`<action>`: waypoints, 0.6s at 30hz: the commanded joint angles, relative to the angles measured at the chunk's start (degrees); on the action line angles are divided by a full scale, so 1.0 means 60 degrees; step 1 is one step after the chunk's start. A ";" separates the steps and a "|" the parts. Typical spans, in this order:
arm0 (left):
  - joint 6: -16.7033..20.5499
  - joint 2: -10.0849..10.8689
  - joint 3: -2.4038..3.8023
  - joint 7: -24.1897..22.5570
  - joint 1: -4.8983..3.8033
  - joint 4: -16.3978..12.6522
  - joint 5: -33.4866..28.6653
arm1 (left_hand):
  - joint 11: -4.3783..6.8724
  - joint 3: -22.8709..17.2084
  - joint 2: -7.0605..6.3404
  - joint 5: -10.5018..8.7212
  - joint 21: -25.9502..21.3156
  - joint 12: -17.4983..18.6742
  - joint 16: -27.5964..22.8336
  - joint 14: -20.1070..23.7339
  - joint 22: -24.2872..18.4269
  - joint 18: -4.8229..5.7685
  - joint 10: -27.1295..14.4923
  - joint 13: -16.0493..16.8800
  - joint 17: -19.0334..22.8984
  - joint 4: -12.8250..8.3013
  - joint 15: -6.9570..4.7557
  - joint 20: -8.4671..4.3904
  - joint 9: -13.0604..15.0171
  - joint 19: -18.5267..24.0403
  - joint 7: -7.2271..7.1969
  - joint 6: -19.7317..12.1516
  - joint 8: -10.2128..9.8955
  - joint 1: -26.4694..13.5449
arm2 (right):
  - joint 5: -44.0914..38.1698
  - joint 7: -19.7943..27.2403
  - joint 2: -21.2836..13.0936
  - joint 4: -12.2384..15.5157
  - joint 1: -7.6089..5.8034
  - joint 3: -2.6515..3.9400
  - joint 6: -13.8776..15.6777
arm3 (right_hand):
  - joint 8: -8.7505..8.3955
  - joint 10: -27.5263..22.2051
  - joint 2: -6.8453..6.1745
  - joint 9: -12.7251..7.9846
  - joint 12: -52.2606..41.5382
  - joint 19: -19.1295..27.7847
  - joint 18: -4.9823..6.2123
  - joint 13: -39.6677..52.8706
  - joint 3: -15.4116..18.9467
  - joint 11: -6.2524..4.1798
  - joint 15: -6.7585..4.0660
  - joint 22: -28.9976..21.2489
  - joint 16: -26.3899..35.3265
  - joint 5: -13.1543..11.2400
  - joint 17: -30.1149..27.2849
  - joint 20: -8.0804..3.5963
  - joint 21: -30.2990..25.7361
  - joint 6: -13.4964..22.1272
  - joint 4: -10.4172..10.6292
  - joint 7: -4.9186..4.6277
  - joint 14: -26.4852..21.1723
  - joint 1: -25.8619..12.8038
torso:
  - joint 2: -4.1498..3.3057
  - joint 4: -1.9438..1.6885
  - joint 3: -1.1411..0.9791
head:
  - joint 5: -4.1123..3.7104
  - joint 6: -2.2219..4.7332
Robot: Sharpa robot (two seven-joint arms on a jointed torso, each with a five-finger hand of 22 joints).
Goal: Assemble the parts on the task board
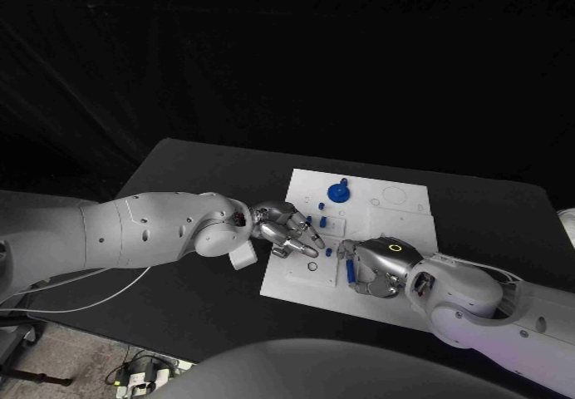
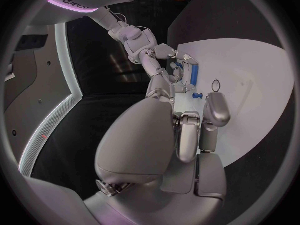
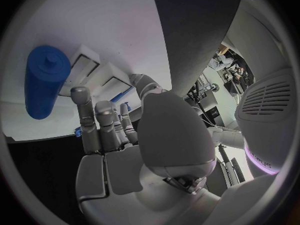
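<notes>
The white task board [image 1: 381,218] lies mid-table with a round blue part [image 1: 339,193] standing near its far edge. My left hand [image 1: 287,233] hovers over the board's left side with its fingers apart, holding nothing. A small blue part [image 2: 197,95] and a black ring [image 2: 216,85] lie just past its fingertips [image 2: 216,107]. My right hand [image 1: 374,266] hovers over the board's near edge. A blue cylinder [image 3: 45,80] lies on the board beside white raised blocks [image 3: 81,65], well away from the right fingertips [image 3: 79,95]. A thin blue sliver [image 3: 125,95] shows between thumb and fingers; whether it is pinched is unclear.
Two small blue parts [image 1: 309,221] stand on the board behind the left hand. The black table [image 1: 192,179] extends to the left of the board, and its far edge runs close behind the board.
</notes>
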State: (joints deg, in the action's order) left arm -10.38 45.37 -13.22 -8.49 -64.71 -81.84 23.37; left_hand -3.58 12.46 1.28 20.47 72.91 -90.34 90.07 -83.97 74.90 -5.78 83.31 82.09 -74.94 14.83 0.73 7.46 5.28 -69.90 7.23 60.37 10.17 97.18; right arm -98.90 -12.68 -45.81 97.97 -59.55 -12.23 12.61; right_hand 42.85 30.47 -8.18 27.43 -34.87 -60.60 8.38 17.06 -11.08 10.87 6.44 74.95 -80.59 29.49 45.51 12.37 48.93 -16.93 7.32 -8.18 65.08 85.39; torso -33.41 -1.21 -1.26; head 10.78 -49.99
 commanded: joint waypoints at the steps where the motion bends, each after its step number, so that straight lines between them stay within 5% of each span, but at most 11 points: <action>1: -0.0158 -0.0005 0.0006 -0.0018 0.0007 -0.0016 0.0001 | 0.0051 -0.0006 0.0803 0.0050 -0.0038 0.0430 -0.0012 -0.1005 0.1316 0.0086 0.0419 0.0559 -0.2511 0.0059 0.0050 0.0003 0.0002 0.0096 0.0004 -0.0078 0.0057 0.0828 | -0.0059 0.0168 -0.0030 -0.0078 0.0031 -0.0027 0.0100 | 0.0123 0.0546 0.0073 -0.0060 -0.0133 -0.0150 0.0061 -0.0004 -0.0137 -0.0141 -0.0115 0.0611 -0.0009 0.0039 0.0124 -0.0085 0.0196 -0.0190 -0.0174 -0.0422 0.0121 -0.0009 | 0.0006 0.0003 -0.0001 | 0.0011 -0.0001; 11: 0.0063 0.0054 0.0006 -0.0090 0.0008 -0.0057 0.0067 | 0.0031 0.0107 0.0743 -0.0069 -0.0044 0.0467 -0.0012 -0.1005 0.1318 0.0088 0.0361 0.0501 -0.2511 0.0170 0.0070 0.0024 0.0001 0.0095 0.0022 -0.0174 0.0083 0.0740 | 0.0833 0.0997 -0.0461 0.0414 -0.0048 -0.0014 0.1731 | 0.0341 0.1660 -0.0063 -0.0346 0.0211 -0.0616 -0.0035 -0.0348 -0.0551 -0.0368 -0.0321 0.0724 -0.0097 0.0041 0.0432 -0.0293 0.0699 -0.0708 -0.0261 -0.0493 0.0574 -0.0442 | 0.0003 -0.0010 -0.0005 | 0.0065 -0.0001; 18: 0.1618 0.0174 0.0006 -0.1712 0.0008 -0.0231 0.1746 | 0.0075 0.0345 0.0325 -0.0504 0.0082 0.0420 -0.0012 -0.1005 0.1373 0.0118 0.0453 0.0596 -0.2511 0.0090 0.0055 0.0030 0.0017 -0.0076 0.0006 -0.0186 0.0189 0.0915 | 0.3936 0.1507 -0.0931 0.0944 -0.0615 -0.0002 0.2115 | 0.0377 0.1907 -0.0117 -0.0438 0.0346 -0.0724 -0.0056 -0.0452 -0.0647 -0.0410 -0.0361 0.0746 -0.0137 -0.0089 0.0586 -0.0334 0.0787 -0.0821 -0.0227 -0.0561 0.0727 -0.0564 | 0.0008 0.0000 0.0001 | -0.0008 -0.0001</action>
State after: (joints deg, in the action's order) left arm -6.94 46.39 -13.22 -11.76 -64.66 -82.85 27.20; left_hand -3.60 14.31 0.07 17.58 73.24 -90.31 90.07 -83.95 74.95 -5.78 83.30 82.04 -74.92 15.38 0.77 7.63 5.32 -69.96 7.55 59.45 11.06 99.16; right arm -86.98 -6.94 -51.18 103.24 -63.00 -12.25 22.22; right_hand 45.02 35.86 -8.83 24.83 -33.01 -64.61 8.41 14.36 -14.65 14.02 4.18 74.93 -81.16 29.13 48.99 10.43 53.36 -21.31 6.03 -8.58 69.00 82.53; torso -33.38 -1.22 -1.29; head 10.90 -49.99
